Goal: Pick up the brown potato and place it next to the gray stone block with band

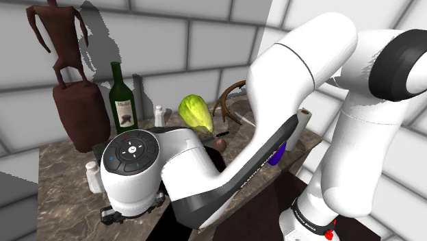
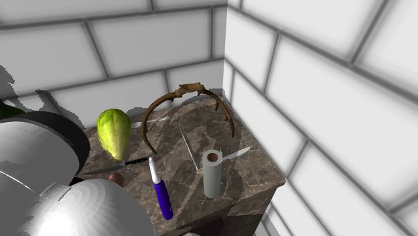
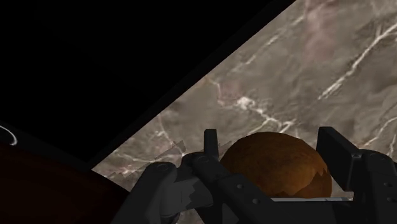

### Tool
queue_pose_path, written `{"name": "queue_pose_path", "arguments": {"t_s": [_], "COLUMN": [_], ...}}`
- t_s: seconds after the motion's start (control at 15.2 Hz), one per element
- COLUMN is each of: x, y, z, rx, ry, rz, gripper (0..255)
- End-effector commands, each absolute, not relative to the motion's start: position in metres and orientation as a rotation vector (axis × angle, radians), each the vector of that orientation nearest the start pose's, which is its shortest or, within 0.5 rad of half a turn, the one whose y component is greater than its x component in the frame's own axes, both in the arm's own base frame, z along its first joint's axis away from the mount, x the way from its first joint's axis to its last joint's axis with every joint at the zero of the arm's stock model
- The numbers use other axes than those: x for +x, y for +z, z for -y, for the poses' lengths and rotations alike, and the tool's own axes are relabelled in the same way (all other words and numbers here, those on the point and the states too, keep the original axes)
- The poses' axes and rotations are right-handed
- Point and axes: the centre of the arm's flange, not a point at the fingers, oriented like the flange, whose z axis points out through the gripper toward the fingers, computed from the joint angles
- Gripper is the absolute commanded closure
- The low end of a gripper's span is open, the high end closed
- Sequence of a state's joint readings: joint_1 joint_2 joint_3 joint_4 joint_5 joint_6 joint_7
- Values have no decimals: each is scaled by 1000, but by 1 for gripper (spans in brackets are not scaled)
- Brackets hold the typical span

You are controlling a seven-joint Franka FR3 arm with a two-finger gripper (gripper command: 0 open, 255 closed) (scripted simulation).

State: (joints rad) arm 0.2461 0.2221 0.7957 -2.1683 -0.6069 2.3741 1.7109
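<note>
Presently the gripper (image 3: 273, 141) stands open around the brown potato (image 3: 277, 170): in the wrist view one black finger is on each side of it, with a gap showing on the right side. The potato sits between the fingers above the dark veined marble countertop (image 3: 356, 57), near the counter's edge, beyond which lies a black area. In the shoulder view the arm bends low over the near end of the counter, with the black hand at that view's lower left. At the far left of that view a dark brown figure statue (image 1: 60, 37) stands upright on a dark brown pedestal (image 1: 79, 116), and a green wine bottle (image 1: 122, 103) stands just beside the pedestal. A yellow-green leafy vegetable (image 2: 112, 132) stands near the wall, with a black-handled knife (image 2: 127, 163) lying at its foot. A brown antler (image 2: 191, 94) arches over the counter's corner. A purple marker (image 2: 161, 194) lies flat, and a grey paper roll (image 2: 212, 173) stands upright near it, apart from it.
</note>
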Motion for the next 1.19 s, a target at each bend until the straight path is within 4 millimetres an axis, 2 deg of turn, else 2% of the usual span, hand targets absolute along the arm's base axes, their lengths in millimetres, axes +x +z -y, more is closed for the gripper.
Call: {"name": "queue_pose_path", "arguments": {"t_s": [0.0, 0.33, 0.59, 1.12], "x": [294, 294, 280, 280], "y": [327, 327, 375, 375], "z": [-479, -479, -479, -479], "rx": [-3060, -3060, -3060, -3060], "ry": [-443, -443, -443, -443], "rz": [-399, -399, -399, -399], "gripper": [0, 0, 0, 0]}}
